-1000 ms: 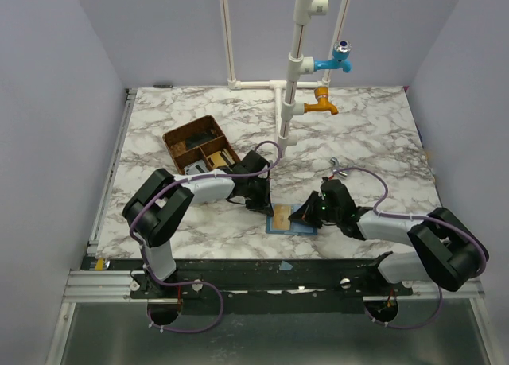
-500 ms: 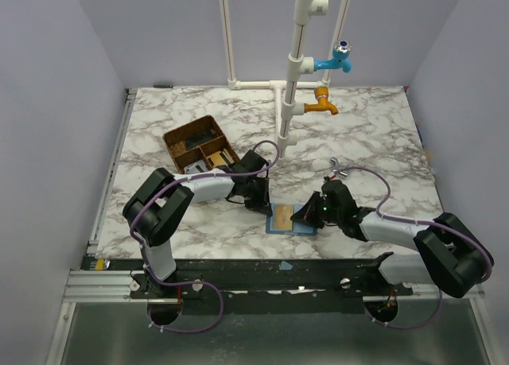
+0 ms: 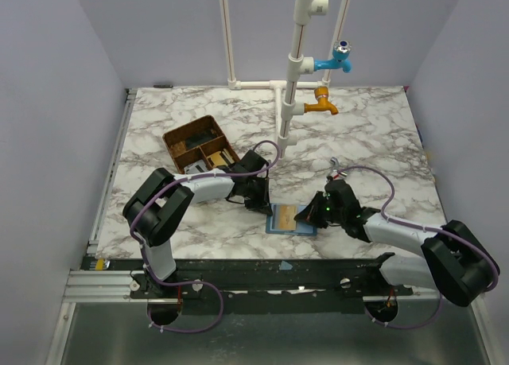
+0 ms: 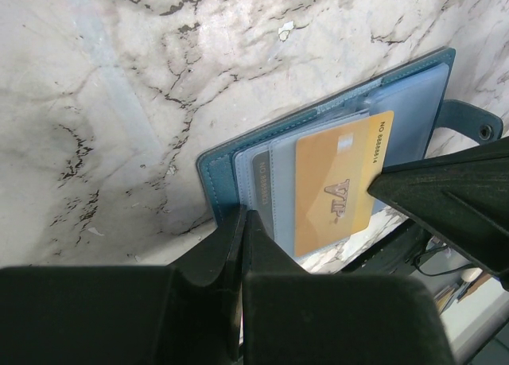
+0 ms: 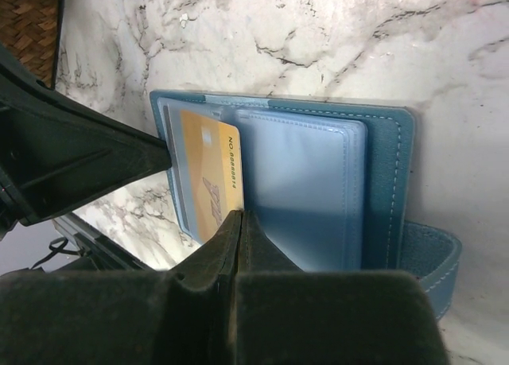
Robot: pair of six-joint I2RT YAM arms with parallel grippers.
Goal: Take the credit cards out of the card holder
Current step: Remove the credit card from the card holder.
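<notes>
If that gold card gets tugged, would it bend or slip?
Probably stiff: the gold card lies flat with straight edges. Likely slippery: its face looks glossy, as do the clear sleeves of the blue card holder. Thin, so probably light.

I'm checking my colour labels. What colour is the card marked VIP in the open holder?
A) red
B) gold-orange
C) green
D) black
B: the VIP card lying in the open blue card holder is gold-orange in both wrist views.
</notes>
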